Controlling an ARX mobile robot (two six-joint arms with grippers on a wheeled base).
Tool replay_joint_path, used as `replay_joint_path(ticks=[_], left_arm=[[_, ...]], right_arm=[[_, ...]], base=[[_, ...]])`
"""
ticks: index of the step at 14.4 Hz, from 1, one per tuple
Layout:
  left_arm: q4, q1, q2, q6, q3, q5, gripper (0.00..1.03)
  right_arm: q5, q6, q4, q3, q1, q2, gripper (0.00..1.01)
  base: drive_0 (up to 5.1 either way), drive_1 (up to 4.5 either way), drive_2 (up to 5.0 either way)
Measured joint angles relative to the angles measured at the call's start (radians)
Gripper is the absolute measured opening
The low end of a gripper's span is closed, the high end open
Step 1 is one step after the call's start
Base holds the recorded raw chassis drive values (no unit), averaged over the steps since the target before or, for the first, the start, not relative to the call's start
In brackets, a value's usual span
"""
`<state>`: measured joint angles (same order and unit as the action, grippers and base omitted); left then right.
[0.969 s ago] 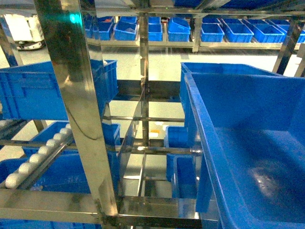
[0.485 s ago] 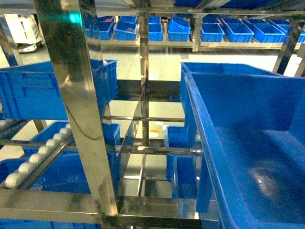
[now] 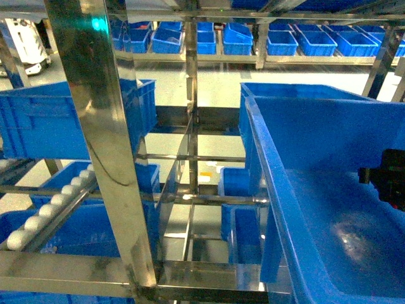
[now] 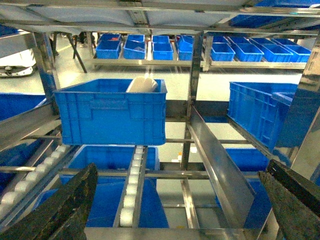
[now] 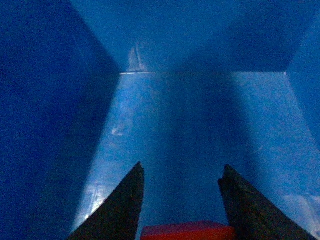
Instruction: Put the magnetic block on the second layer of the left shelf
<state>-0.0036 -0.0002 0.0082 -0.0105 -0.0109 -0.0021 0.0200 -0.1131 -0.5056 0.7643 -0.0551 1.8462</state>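
The red magnetic block shows at the bottom edge of the right wrist view, gripped between the two dark fingers of my right gripper. That gripper is inside a big blue crate, whose floor and walls fill the view. In the head view only a black part of the right arm shows, at the right edge over that crate. My left gripper is open and holds nothing, facing the steel rack. The left shelf tier bears a deep blue crate on white roller rails.
A thick steel upright stands close in front of the head camera. A slanted steel divider runs between the bays. Another blue crate sits to the right, more crates line a far rack, and a white object lies in the left crate.
The black part of my right arm has come into the head view at the right edge, over the big blue crate. The rack and crates have not moved.
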Motion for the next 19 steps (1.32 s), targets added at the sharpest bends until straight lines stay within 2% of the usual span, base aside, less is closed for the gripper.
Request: replay_joint_path(ticks=[2, 5, 6, 8, 9, 12, 13, 15, 16, 17, 18, 19], left_arm=[[0.000, 0.000, 0.000, 0.000, 0.000, 0.000, 0.98], [0.000, 0.000, 0.000, 0.000, 0.000, 0.000, 0.98], [0.000, 0.000, 0.000, 0.000, 0.000, 0.000, 0.98], [0.000, 0.000, 0.000, 0.000, 0.000, 0.000, 0.98], [0.000, 0.000, 0.000, 0.000, 0.000, 0.000, 0.98], [0.000, 0.000, 0.000, 0.000, 0.000, 0.000, 0.98], [0.000, 0.000, 0.000, 0.000, 0.000, 0.001, 0.98], [0.000, 0.000, 0.000, 0.000, 0.000, 0.001, 0.98], [0.000, 0.000, 0.000, 0.000, 0.000, 0.000, 0.98], [0.000, 0.000, 0.000, 0.000, 0.000, 0.001, 0.98], [0.000, 0.000, 0.000, 0.000, 0.000, 0.001, 0.98], [0.000, 0.000, 0.000, 0.000, 0.000, 0.002, 0.98]], right_arm=[[-0.010, -0.001, -0.029, -0.017, -0.004, -0.027, 0.63], [-0.009, 0.006, -0.031, -0.104, -0.011, -0.184, 1.00], [-0.001, 0.014, -0.015, -0.140, -0.012, -0.253, 0.97], [-0.005, 0.036, 0.021, -0.225, -0.018, -0.400, 0.98], [-0.006, 0.036, 0.061, -0.262, -0.016, -0.492, 0.98], [-0.047, 0.082, 0.167, -0.336, -0.024, -0.769, 0.98], [-0.045, 0.084, 0.232, -0.354, -0.024, -0.863, 0.98], [-0.043, 0.080, 0.249, -0.364, -0.023, -0.928, 0.98], [-0.051, 0.082, 0.188, -0.381, -0.024, -0.912, 0.96], [-0.084, 0.092, -0.049, -0.476, -0.022, -0.911, 0.82], [-0.027, 0.104, -0.147, -0.570, 0.051, -0.992, 0.56], [-0.021, 0.106, -0.130, -0.613, 0.060, -1.061, 0.33]], base=[[0.0, 0.00, 0.0], [0.0, 0.00, 0.0], [0.0, 0.00, 0.0], [0.0, 0.00, 0.0], [0.0, 0.00, 0.0], [0.0, 0.00, 0.0], [0.0, 0.00, 0.0], [0.0, 0.00, 0.0], [0.0, 0.00, 0.0], [0.0, 0.00, 0.0], [0.0, 0.00, 0.0], [0.0, 0.00, 0.0]])
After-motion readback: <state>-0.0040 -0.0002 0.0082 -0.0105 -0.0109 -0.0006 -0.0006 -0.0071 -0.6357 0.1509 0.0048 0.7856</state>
